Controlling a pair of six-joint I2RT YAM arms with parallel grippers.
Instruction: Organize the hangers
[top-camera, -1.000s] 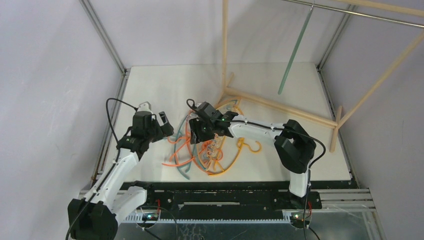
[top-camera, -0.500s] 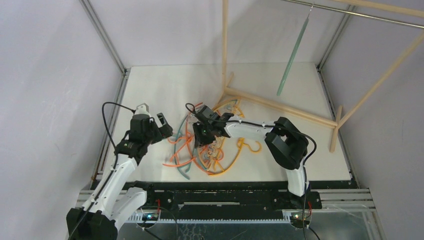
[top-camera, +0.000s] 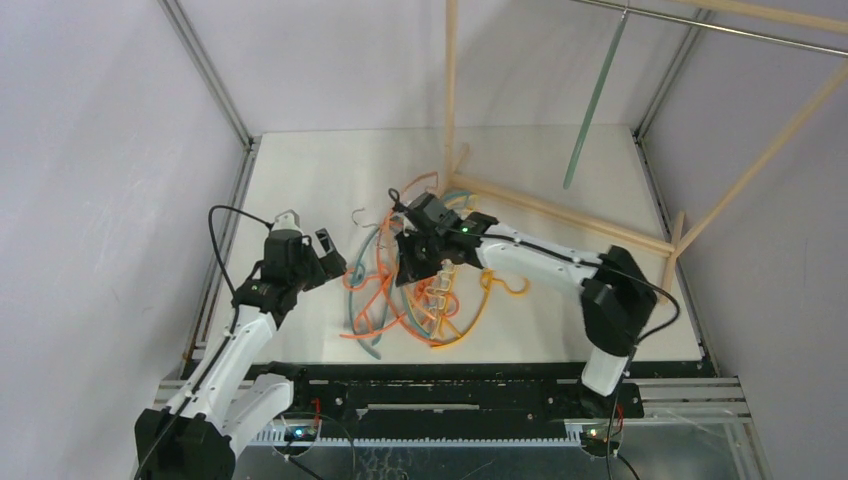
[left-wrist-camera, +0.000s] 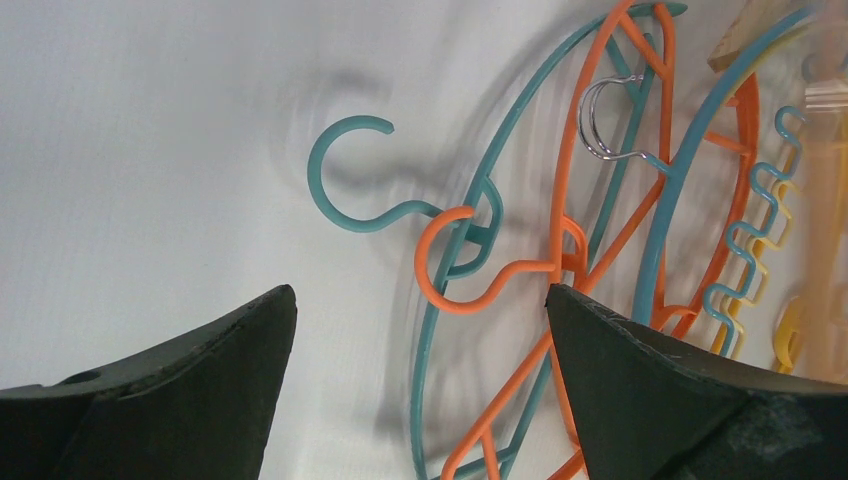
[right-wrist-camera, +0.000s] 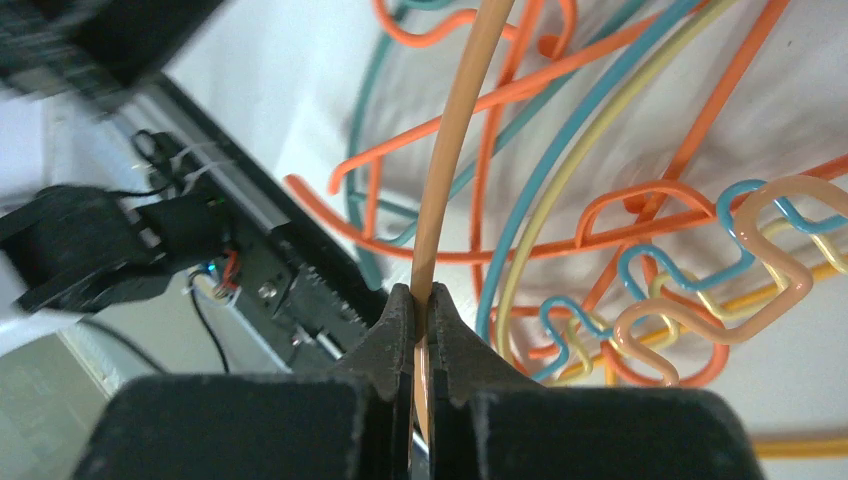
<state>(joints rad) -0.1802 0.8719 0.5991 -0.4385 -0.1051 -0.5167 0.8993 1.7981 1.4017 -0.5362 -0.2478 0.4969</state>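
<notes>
1. Plastic, thin and glossy, makes up the hangers (top-camera: 425, 300): curved rods in orange, teal, yellow and peach, several with wavy notched bars. They are tangled in one heap on the matte white table (top-camera: 320, 170), between the two arms.
2. The right gripper (right-wrist-camera: 422, 300) is clamped on the peach hanger (right-wrist-camera: 452, 140). Its black fingers (right-wrist-camera: 392, 335) pinch this smooth round rod, which rises from the jaws and crosses the tangle.
3. The left gripper (left-wrist-camera: 420, 295) is spread wide and grasps nothing. It hangs over the heap's left edge, where a teal hook (left-wrist-camera: 345, 185) and an orange hook (left-wrist-camera: 450, 275) interlink.
4. The left wrist and top views both show a silver wire hook (left-wrist-camera: 600, 120) among the plastic ones. Only the right wrist view shows the pinch itself.
5. The top view alone takes in the pale wooden rack poles (top-camera: 560, 212) behind the heap. It also shows a pale green hanger (top-camera: 595, 100) hanging from the metal rail (top-camera: 720, 28), well apart from the rest.
6. That hanging piece is seen edge-on, so its outline cannot be read.
7. From above, the right wrist covers the grip, and the overlapping rods cannot be counted.
8. The peach rod's far end is cut off at the top of the right wrist view. The right edge of the left wrist view is blurred.
</notes>
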